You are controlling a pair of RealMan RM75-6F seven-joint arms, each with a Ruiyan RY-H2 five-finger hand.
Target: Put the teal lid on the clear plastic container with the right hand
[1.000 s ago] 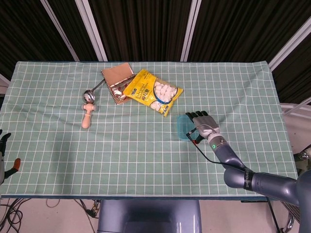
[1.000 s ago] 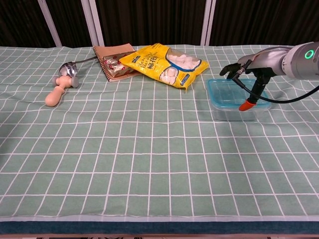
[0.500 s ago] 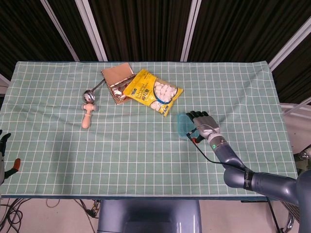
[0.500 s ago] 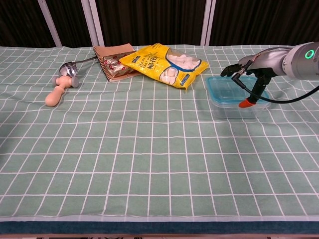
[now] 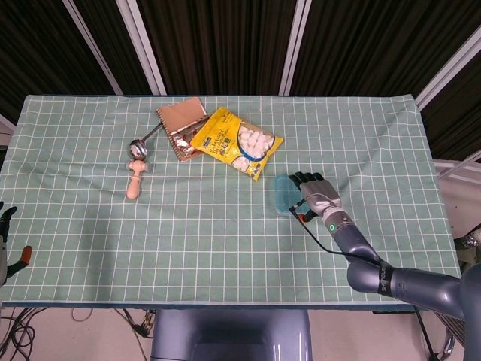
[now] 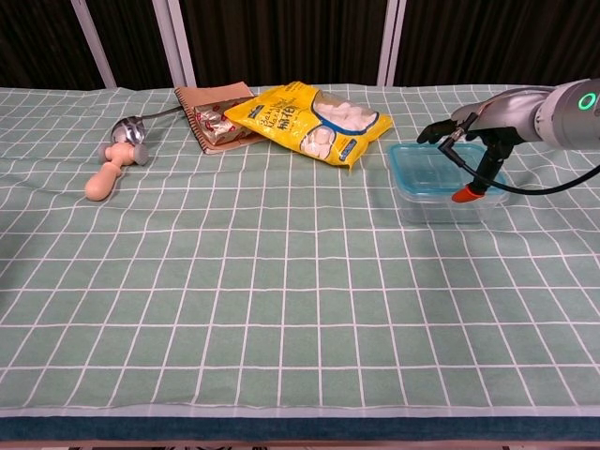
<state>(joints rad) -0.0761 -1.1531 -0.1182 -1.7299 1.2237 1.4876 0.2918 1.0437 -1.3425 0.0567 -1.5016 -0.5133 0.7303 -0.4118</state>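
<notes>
Surface (image 6: 281, 309) under green checked cloth, dark curtains behind. Lid (image 6: 431, 173) sits on the container (image 6: 441, 204), right of centre. Right hand (image 6: 469, 127) over its far right part, fingers spread, holding nothing; contact unclear. Left hand (image 5: 6, 241) at the left edge, state unclear. Snack bag (image 6: 309, 122) at back centre, spoon (image 6: 117, 150) far left; near half open.

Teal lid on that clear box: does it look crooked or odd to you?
Not clearly. The teal lid lies roughly flat on the clear plastic container, under the right hand. Whether it is pressed fully shut cannot be told.
</notes>
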